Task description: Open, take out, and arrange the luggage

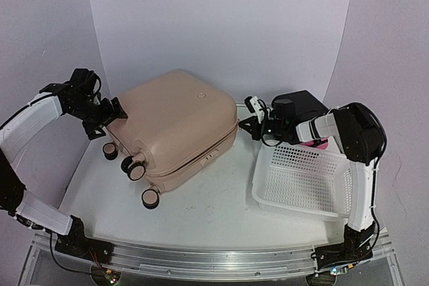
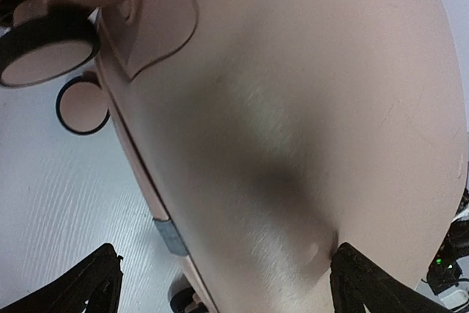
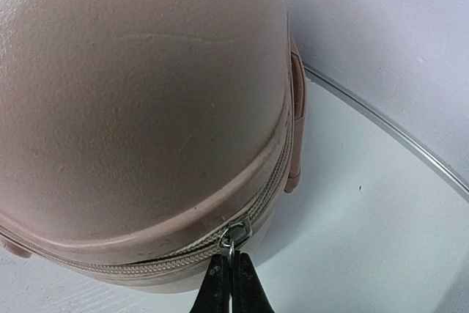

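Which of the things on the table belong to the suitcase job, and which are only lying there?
Belong to the job: luggage, zipper pull, right gripper pinching that pull, open left gripper at the wheel end.
Lying about: white basket, black box behind it.

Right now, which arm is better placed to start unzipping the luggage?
Right. Its gripper is shut on the zipper pull of the luggage. The left gripper stands open against the opposite end of the luggage, away from that pull.
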Robot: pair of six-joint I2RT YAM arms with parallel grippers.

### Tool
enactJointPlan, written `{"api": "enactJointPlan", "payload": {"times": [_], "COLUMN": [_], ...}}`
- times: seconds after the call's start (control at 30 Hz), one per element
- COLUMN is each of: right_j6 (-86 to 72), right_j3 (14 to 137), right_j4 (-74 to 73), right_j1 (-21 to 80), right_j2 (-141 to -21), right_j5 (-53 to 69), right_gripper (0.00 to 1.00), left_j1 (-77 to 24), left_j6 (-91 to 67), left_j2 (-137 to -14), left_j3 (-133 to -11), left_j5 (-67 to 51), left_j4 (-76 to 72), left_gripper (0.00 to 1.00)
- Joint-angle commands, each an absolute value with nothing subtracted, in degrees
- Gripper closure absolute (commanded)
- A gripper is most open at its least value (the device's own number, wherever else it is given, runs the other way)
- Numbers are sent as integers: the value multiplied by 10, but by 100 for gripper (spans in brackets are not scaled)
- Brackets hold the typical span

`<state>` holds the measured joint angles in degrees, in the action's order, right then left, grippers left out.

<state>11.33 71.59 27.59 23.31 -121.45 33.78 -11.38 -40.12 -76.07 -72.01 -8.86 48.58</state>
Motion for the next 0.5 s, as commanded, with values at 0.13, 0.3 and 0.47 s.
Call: {"api": "enactJointPlan", "payload": {"times": [0.13,0.3,0.47], "right_j6": [113,99,90], "right_j3": [623,588,578], "right_j4": [264,212,143], "right_j1": [351,427,500], "right_j2": [-1086,-1037,-1002], "right_j5": [304,256,200], "right_gripper": [100,100,100], "left_j1": [-73,-64,-61], "left_j6": [-225,-162,-130], "left_j2": [-911,-1006,-1111], "left_j3": [-848,-949,-1058], "left_j5": [-84,-117,-195], "left_j4": [446,449,450], "left_gripper": [1,2,8]}}
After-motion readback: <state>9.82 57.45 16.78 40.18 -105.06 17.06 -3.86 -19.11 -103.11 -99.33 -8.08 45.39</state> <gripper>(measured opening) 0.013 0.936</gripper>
